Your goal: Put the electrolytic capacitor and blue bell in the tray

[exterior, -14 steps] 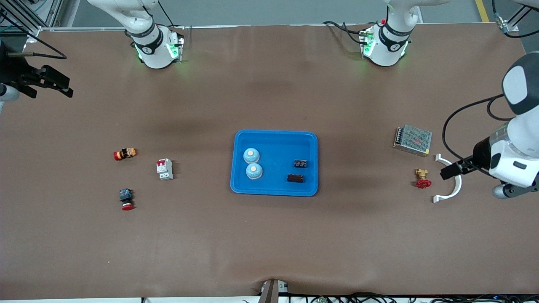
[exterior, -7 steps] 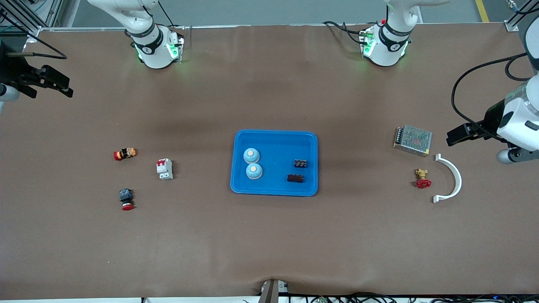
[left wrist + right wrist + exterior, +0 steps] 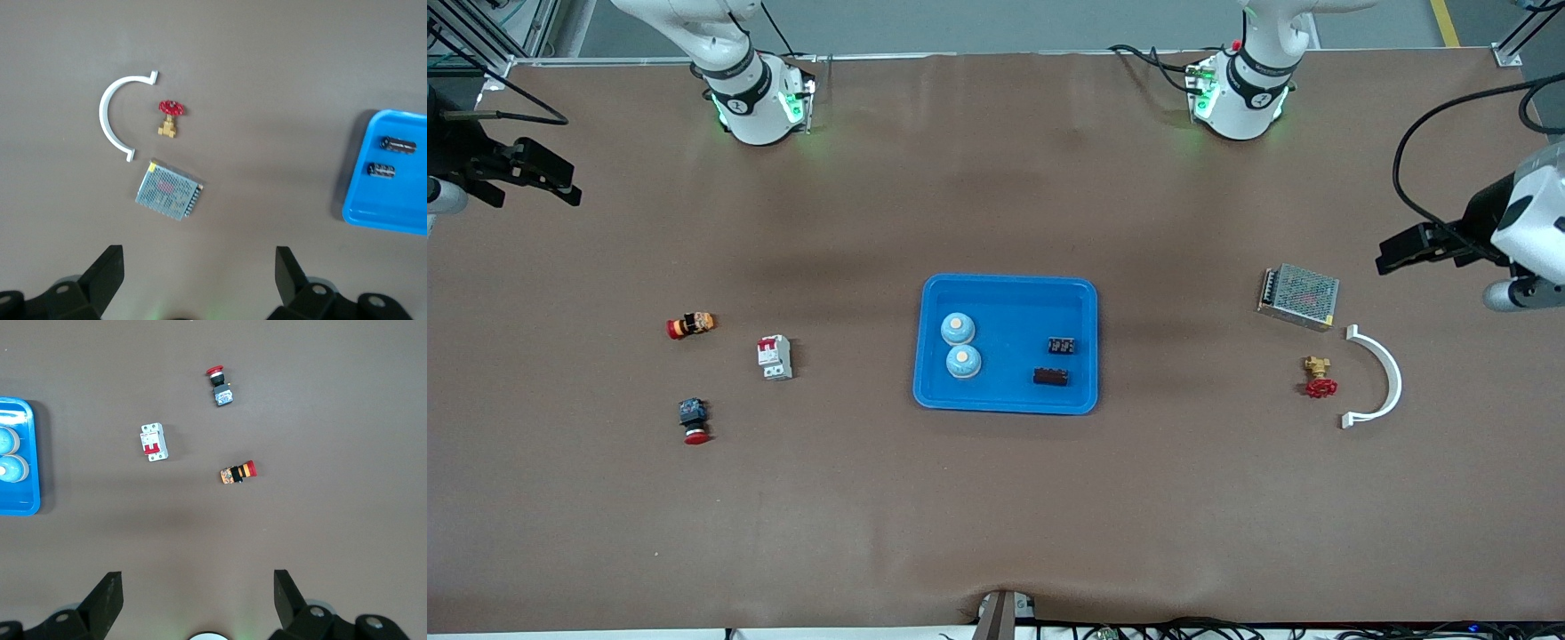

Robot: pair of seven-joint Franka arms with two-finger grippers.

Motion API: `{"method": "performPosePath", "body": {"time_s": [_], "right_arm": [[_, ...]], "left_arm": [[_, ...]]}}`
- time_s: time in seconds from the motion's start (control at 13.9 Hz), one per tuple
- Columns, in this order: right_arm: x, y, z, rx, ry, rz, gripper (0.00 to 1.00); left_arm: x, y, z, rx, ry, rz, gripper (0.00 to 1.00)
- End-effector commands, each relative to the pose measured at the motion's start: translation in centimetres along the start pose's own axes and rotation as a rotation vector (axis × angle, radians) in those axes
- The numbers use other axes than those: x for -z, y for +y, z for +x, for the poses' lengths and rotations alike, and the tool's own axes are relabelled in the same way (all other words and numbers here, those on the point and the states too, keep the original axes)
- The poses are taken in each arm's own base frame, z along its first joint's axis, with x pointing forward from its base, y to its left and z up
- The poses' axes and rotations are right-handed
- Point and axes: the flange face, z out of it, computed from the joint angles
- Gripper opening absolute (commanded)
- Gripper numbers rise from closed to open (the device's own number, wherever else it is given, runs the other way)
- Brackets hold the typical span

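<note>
Blue tray [image 3: 1007, 289] holds two bells [image 3: 958, 328] and two capacitors [image 3: 1060, 345].

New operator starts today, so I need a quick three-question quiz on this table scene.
1. True or false: both blue bells lie in the tray.
2. How many capacitors are in the tray?
3. Which lies nearer the front camera: A) power supply B) red-handled valve?

Key: 1 true. 2 two. 3 B.

Both grippers are open and empty: the left gripper over the left arm's end of the table, the right gripper over the right arm's end.
</note>
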Motion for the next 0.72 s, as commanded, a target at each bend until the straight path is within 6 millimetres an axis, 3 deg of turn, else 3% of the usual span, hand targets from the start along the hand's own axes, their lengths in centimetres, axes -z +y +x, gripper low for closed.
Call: {"method": "performPosePath", "body": {"time_s": [0.0,0.29,0.65], "right_arm": [[0.5,0.4,0.0,0.005,0.007,-0.017,1.00],[0.5,0.3,0.0,0.007,0.009,-0.017,1.00],[0.8,0.2,0.2,0.008,0.029,-0.018,1.00]], "left_arm": [[1.3,0.3,-1.7,-0.024,-0.003,-0.024,1.00],[1.8,0.9,-2.1,-0.119,0.008,-0.023,1.00],[1.9,2.2,-2.3,-0.115,0.011,-0.013,1.00]]}}
